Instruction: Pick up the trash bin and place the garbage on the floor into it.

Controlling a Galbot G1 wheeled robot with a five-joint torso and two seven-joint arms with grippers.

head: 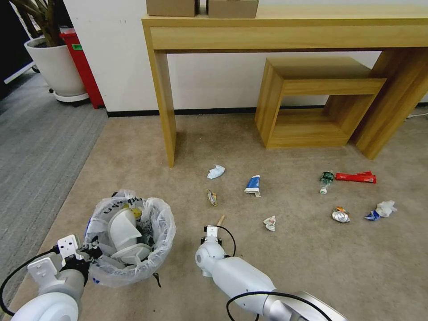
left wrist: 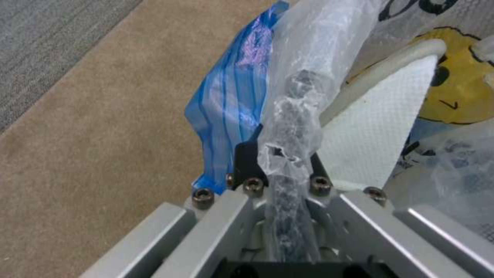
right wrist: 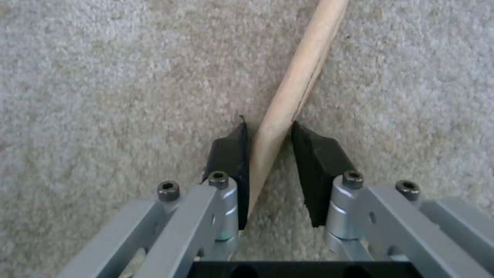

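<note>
Open carpet [head: 285, 258] around scattered litter, table leg [head: 164, 107] and low shelf [head: 312, 102] blocking behind

One trash bin [head: 129, 240], nine litter pieces [head: 253, 185] (floor only).

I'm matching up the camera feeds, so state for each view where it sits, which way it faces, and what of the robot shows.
Head view: high on the robot, facing forward and down at the floor; both arms show.
Left wrist view: on the left arm, looking along the left gripper, shut on the trash bin rim.
Right wrist view: on the right arm, facing down at the right gripper around the wooden stick.
Shared: head and right wrist views both show the stick.
</note>
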